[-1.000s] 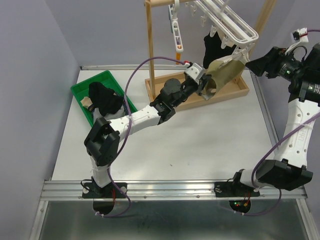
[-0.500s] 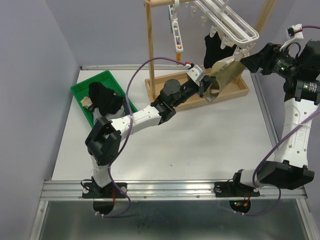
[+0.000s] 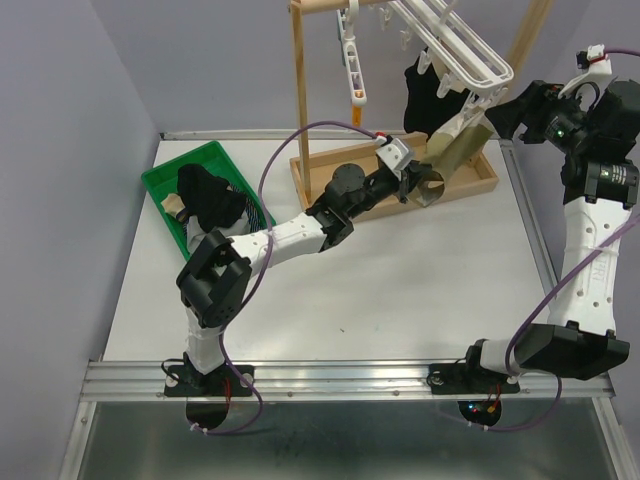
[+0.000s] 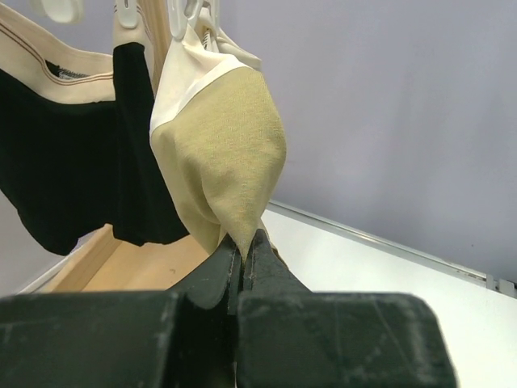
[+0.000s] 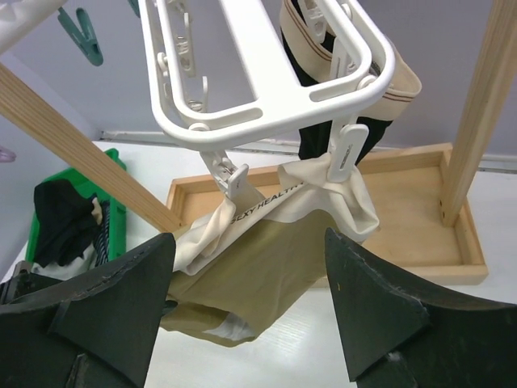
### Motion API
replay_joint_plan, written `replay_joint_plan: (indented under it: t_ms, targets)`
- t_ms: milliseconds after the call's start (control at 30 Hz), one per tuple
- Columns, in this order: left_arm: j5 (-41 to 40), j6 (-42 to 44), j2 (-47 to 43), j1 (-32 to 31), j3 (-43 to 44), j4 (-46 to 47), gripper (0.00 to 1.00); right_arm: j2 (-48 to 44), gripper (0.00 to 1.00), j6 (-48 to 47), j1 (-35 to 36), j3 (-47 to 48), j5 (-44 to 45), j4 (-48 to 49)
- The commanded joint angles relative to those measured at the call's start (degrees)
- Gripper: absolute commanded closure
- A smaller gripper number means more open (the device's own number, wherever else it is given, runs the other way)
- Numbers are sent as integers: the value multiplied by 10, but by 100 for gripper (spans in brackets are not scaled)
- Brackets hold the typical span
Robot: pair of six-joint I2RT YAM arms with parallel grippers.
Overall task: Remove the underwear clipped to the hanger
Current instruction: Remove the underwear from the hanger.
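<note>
Setting: lavender walls are seen around a white tabletop (image 3: 400, 300), with both arms bolted at its near edge.
Rack: a pale wooden frame with a shallow tray base (image 3: 470, 185) is stood at the far side of the table, and a white plastic clip hanger (image 5: 266, 97) is hung from it.
Tan garment: tan cloth underwear with a cream waistband (image 5: 275, 267) is held up by that band in two white plastic clips (image 5: 343, 153). The cloth is drawn taut, slanting down toward the left arm rather than hanging straight.
Left gripper: the left gripper (image 4: 242, 242) is closed tight on the lowest corner of the tan cloth. The pull is judged to be meant to load the clips, so that the band comes away once they give.
Right gripper: the right gripper (image 5: 249, 250) is spread wide with nothing held. It is raised to hanger height, close in front of the clips, probably so that one can be pinched open. No contact is seen.
Black garment: black cloth underwear with a cream band (image 4: 65, 153) is clipped just beside the tan piece and hangs slack, untouched.
Bin: a green plastic bin (image 3: 165, 185) is set at the table's left, with dark crumpled garments (image 3: 210, 200) lying in it. It is judged to be the drop place for freed pieces.
Risk: with the clips shut, a hard pull could tilt the hanger or let the cloth slip from the fingers.
</note>
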Motion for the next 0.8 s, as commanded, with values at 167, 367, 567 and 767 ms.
replay_joint_plan:
  t_ms: [167, 367, 567, 767]
  targets:
    - [23, -15, 4, 1, 8, 44, 100, 2, 18, -86, 0, 16, -27, 34]
    - [39, -22, 11, 1, 9, 51, 100, 10, 23, -73, 21, 57, -23, -11]
    - [46, -41, 22, 0, 7, 80, 100, 19, 22, -66, 120, 76, 100, -83]
    - [45, -42, 19, 0, -3, 88, 100, 6, 19, 10, 143, 42, 237, -32]
